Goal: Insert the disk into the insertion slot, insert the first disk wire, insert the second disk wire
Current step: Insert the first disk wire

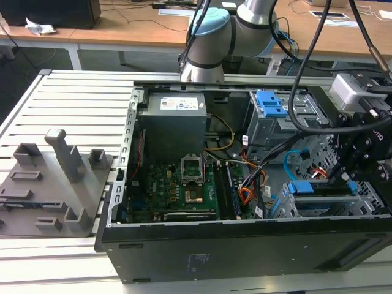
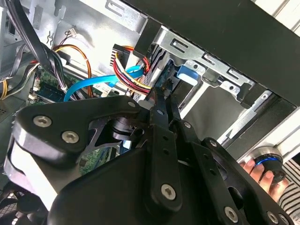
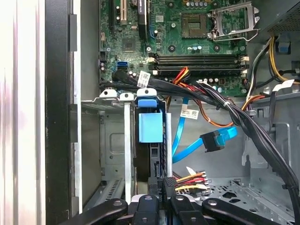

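1. In the lower right of the exterior view, the gripper reaches down into the open computer case, just beside the insertion slot.
2. The disk already sits inside that cage. In the first wrist view its blue carrier tab stands between the slot's grey walls.
3. In both wrist views the gripper has its fingers close together, pinched on the black plug that ends the first disk wire, right at the disk's edge.
4. The second disk wire loops free, and its dark plug hangs apart from the disk.
5. A white label sits on the power supply in the upper middle of the exterior view, and 2 small white tags hang on the black cables. Their print is too small to read.
6. In the second wrist view a person's hand rests on a round knob with a glowing blue ring.
7. At the exterior view's left, a grey fixture lies on the slatted table.
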You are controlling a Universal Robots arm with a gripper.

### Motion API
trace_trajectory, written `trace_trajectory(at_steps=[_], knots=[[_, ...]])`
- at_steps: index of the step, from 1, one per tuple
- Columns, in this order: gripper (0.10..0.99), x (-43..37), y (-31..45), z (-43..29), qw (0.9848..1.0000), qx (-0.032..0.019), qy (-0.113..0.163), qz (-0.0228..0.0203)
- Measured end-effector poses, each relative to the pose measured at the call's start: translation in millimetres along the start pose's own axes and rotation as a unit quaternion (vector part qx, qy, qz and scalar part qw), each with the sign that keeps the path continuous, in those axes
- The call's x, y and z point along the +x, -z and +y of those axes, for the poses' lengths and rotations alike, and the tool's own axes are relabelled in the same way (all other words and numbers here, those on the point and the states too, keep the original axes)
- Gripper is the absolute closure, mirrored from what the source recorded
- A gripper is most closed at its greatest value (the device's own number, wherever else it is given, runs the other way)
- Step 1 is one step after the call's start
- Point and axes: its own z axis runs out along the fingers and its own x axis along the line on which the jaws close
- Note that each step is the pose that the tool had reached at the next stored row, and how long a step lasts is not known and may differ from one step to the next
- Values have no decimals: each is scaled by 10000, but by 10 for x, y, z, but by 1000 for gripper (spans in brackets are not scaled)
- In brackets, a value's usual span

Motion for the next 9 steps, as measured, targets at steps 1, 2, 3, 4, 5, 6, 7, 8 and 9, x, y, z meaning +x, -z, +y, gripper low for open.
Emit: trace_trajectory(at_steps=[1,2,3,4,5,6,7,8,9], knots=[[925,0,-2,-2,10000,0,0,2],[925,0,-4,-4,10000,0,0,2],[925,0,-7,-4,10000,0,-1,1],[925,0,-9,-5,10000,0,0,0],[925,0,-10,-7,10000,0,0,0],[925,0,-10,-7,10000,0,0,1],[925,0,-11,-7,10000,0,0,0],[925,0,-12,-7,10000,0,0,0],[925,0,-12,-7,10000,0,0,0]])
